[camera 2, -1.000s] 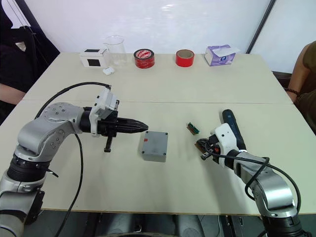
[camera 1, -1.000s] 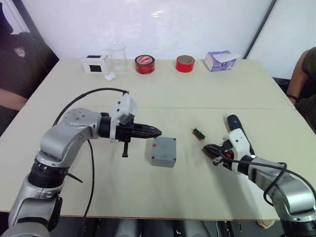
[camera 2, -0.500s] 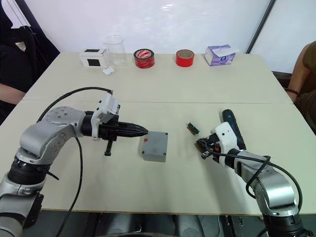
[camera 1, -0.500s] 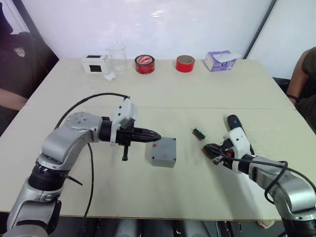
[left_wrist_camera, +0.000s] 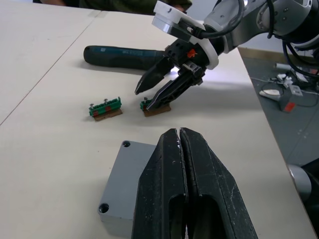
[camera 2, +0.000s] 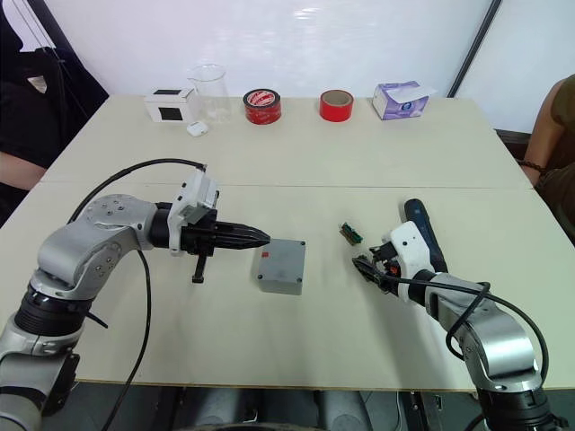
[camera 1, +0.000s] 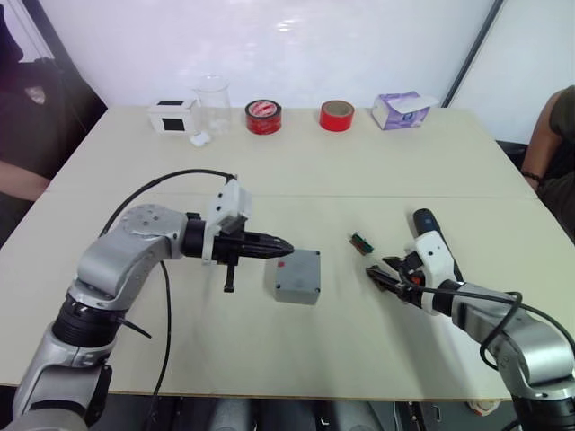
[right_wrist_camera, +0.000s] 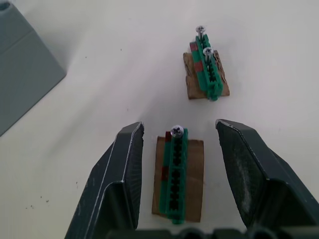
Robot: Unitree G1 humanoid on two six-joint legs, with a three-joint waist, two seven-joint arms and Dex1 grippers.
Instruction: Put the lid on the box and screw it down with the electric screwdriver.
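With the lid already seated on the grey box (camera 1: 297,276), the left gripper (camera 1: 280,245) hovers pinched together beside and above it, while beyond the box the right gripper (right_wrist_camera: 178,149) straddles a green screw holder (right_wrist_camera: 177,181), fingers apart, the electric screwdriver (left_wrist_camera: 124,54) lying just behind

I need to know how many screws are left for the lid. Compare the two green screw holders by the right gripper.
The near green screw holder carries one screw; the far green screw holder carries two. The near one lies between the open fingers of the right gripper, with a gap on each side; the far one lies beyond the fingertips. Both are green strips with red bits on brown card, flat on the table.
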